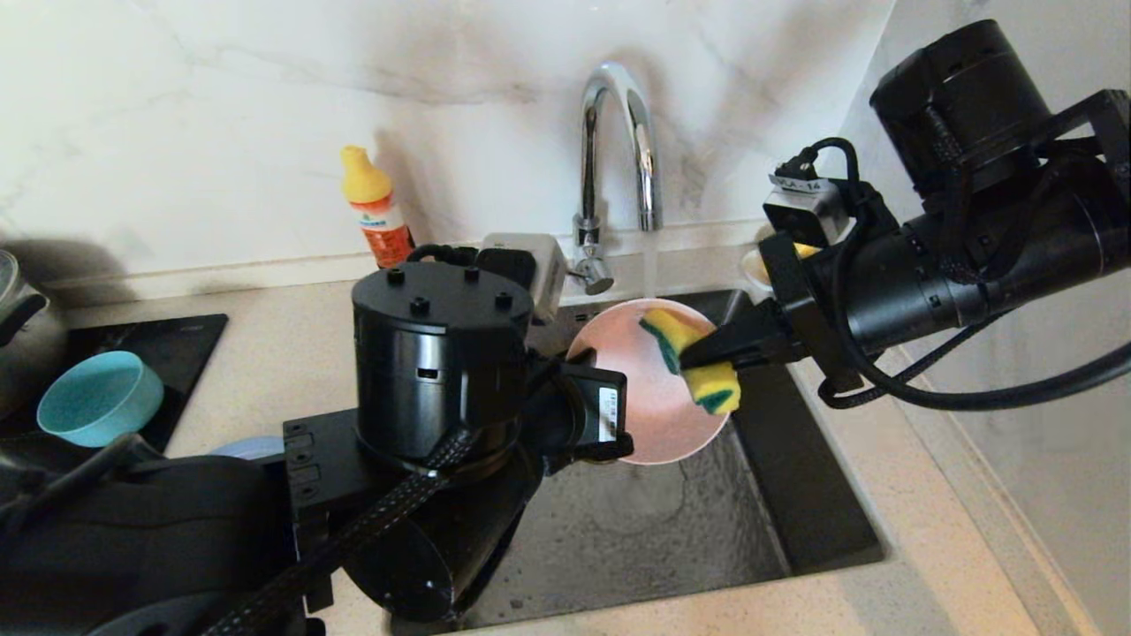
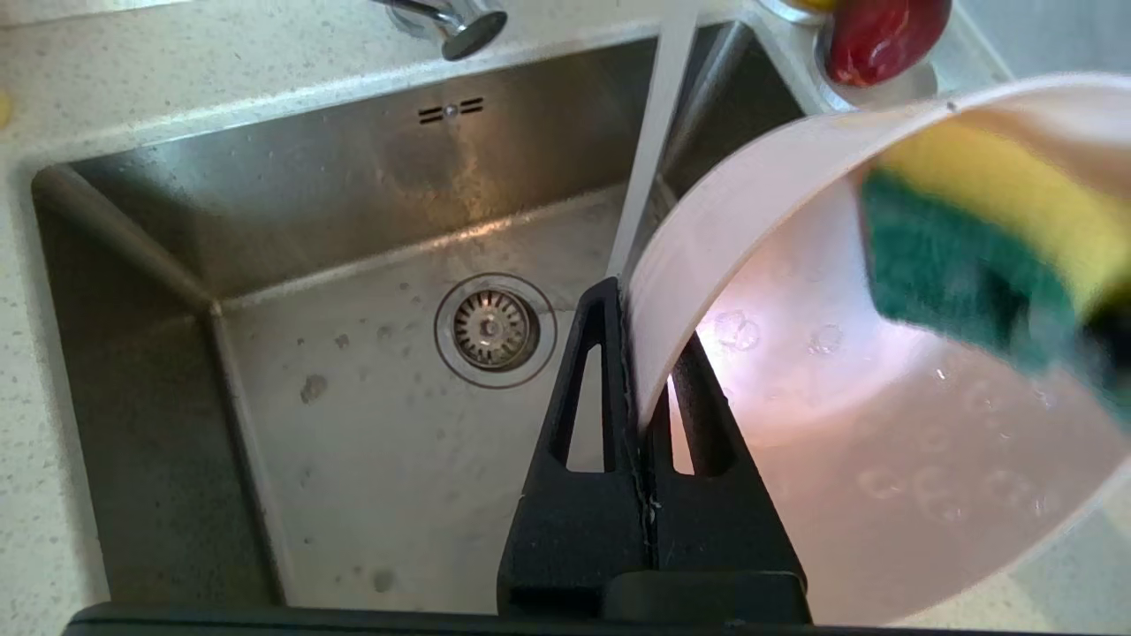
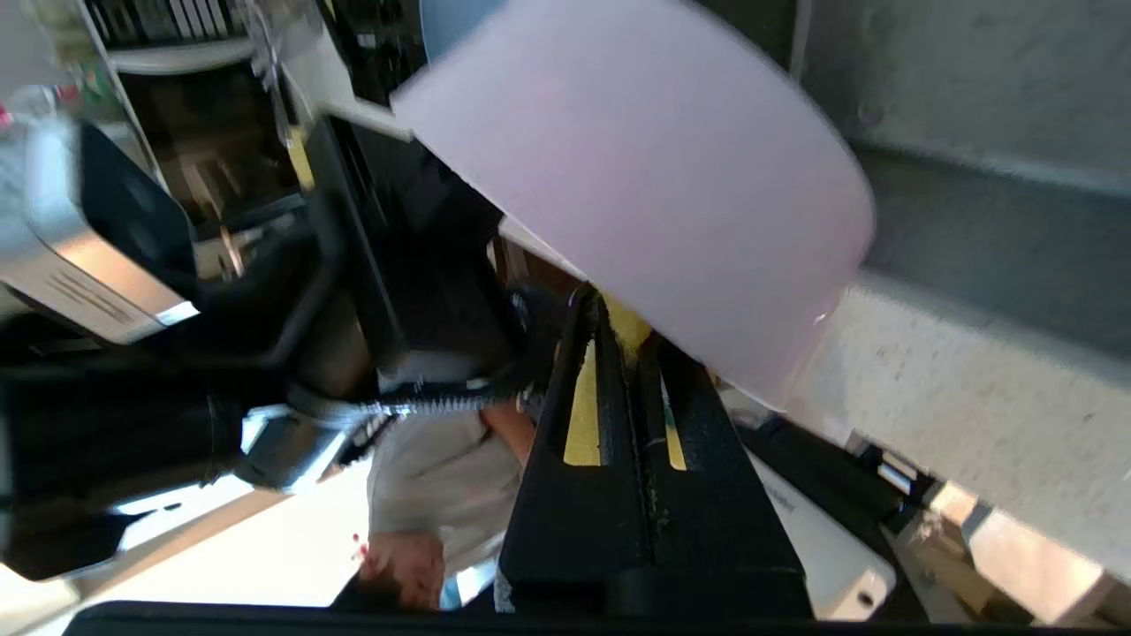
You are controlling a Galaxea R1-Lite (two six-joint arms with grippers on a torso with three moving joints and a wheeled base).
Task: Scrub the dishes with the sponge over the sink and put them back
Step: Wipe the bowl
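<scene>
Over the sink [image 1: 822, 521], mid-scrub: pale pink bowl [image 1: 649, 415] tilted on edge, its rim pinched at nine o'clock by the left gripper [image 2: 638, 353], hollow turned up toward the head camera. Right gripper [image 1: 694, 358], reaching in from three o'clock, clamped on the sponge [image 1: 694, 358], green face in view, not flat against the bowl's inside, long axis running roughly eleven to five. Water falling from the tap [image 1: 618, 132] at twelve o'clock, just behind the rim. Teal bowl [image 1: 97, 397] waiting well apart at nine o'clock; orange bottle [image 1: 378, 208] against the backsplash. Nothing between sponge and bowl.
</scene>
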